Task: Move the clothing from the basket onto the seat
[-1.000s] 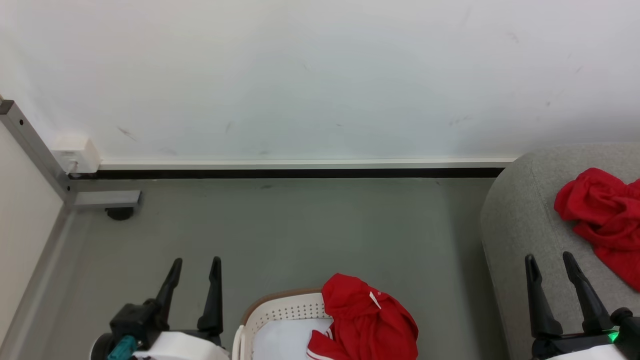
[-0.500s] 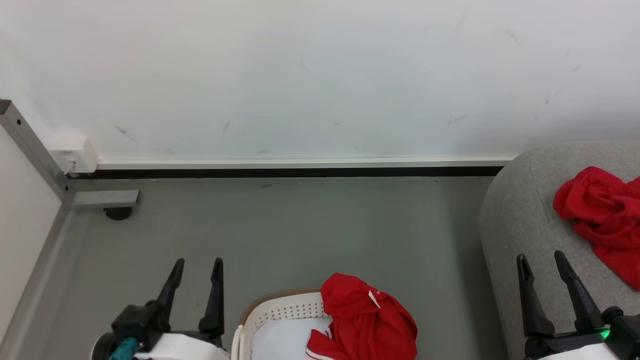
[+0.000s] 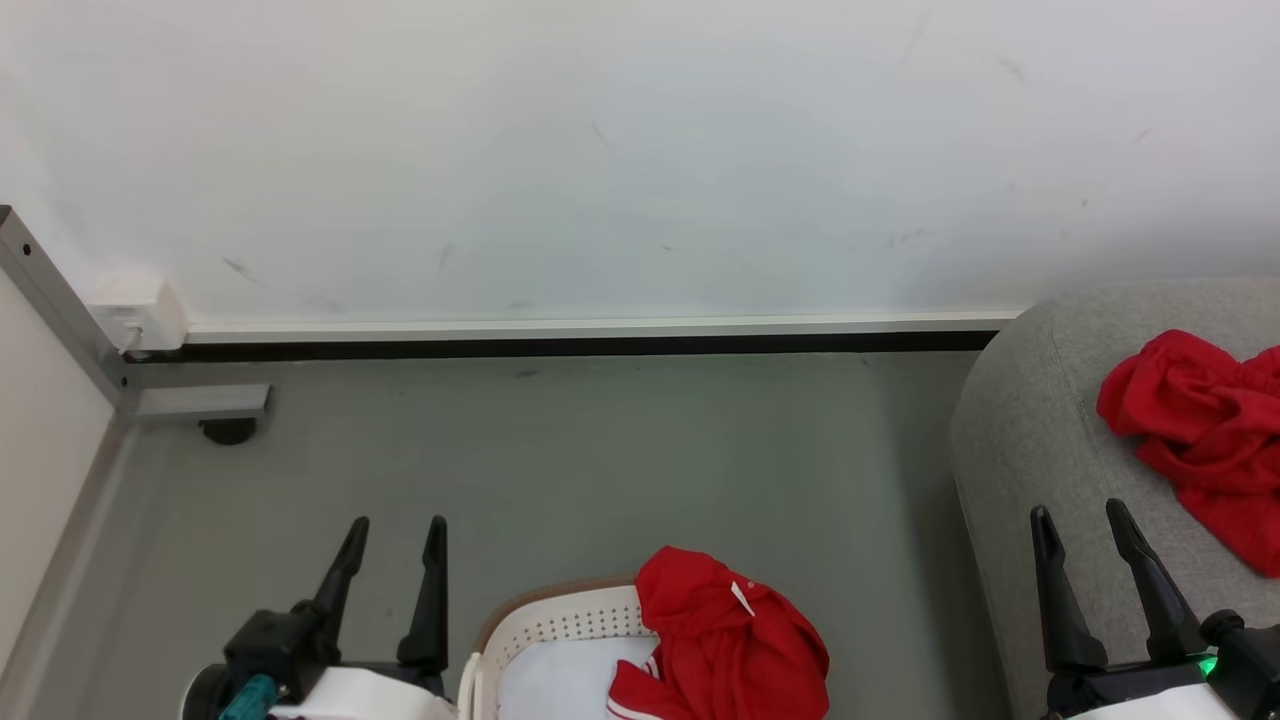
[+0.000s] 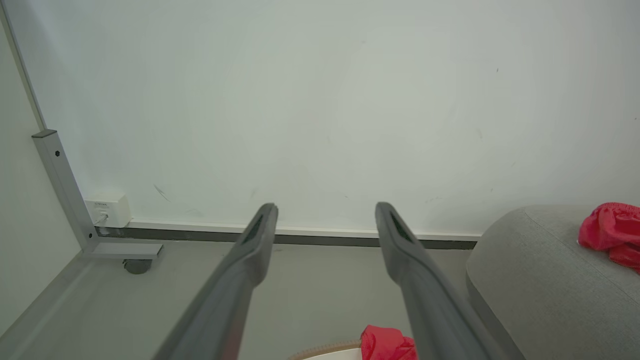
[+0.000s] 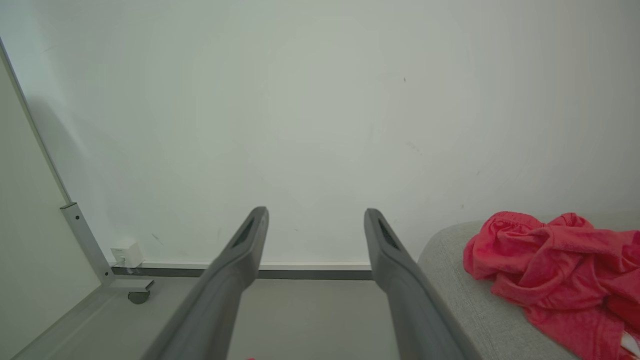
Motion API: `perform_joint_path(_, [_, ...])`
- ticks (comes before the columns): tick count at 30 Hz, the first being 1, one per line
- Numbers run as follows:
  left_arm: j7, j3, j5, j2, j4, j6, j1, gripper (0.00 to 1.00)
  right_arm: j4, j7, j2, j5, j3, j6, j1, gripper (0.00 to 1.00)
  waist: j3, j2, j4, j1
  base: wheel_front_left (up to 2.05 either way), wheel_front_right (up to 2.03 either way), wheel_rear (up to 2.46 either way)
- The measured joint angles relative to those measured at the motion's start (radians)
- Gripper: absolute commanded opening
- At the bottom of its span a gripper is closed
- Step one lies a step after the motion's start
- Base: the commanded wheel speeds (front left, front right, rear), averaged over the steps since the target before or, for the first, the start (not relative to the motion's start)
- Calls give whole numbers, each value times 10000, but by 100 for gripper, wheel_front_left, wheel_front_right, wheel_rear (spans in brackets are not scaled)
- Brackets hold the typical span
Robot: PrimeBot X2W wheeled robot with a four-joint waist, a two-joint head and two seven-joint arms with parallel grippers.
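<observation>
Draping over the far right rim of the basket, one red garment sits partly inside it, near centre. A second red garment lies crumpled on the seat at right. The left gripper hovers left of the basket, fingers parted, holding nothing. The right gripper hovers over the seat's near edge, fingers parted, holding nothing.

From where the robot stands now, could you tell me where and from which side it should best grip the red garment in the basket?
Probably the bunched hump of the red garment by its white tag, pinched from above: it stands higher than the basket rim and drapes over its right side, so loose folds face up.
</observation>
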Motion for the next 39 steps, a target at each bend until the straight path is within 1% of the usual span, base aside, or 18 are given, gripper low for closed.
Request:
perform_joint_path(11, [0,-297,-6,-4,203,-75,-64,100,86,0,-102,84,113,0,-99,100,92,0,-209,0,0,0,0])
perform_joint_path(16, [0,-479,-6,-8,500,-151,-309,100,146,-2,-215,150,33,0,-293,100,349,0,-464,0,0,0,0])
perform_joint_path(22, [-2,-658,23,-10,1104,-249,-780,100,194,0,-280,159,-104,0,-546,100,843,0,-926,0,0,0,0])
perform_joint_path(27, [-2,-890,104,-10,2013,-339,-1433,100,148,0,-288,182,-165,0,-865,100,1405,0,-1357,0,0,0,0])
perform_joint_path(39, [127,-2073,188,397,5590,-487,-3661,100,-324,-2,-105,186,-909,0,-1753,100,3049,0,-2480,2,0,0,0])
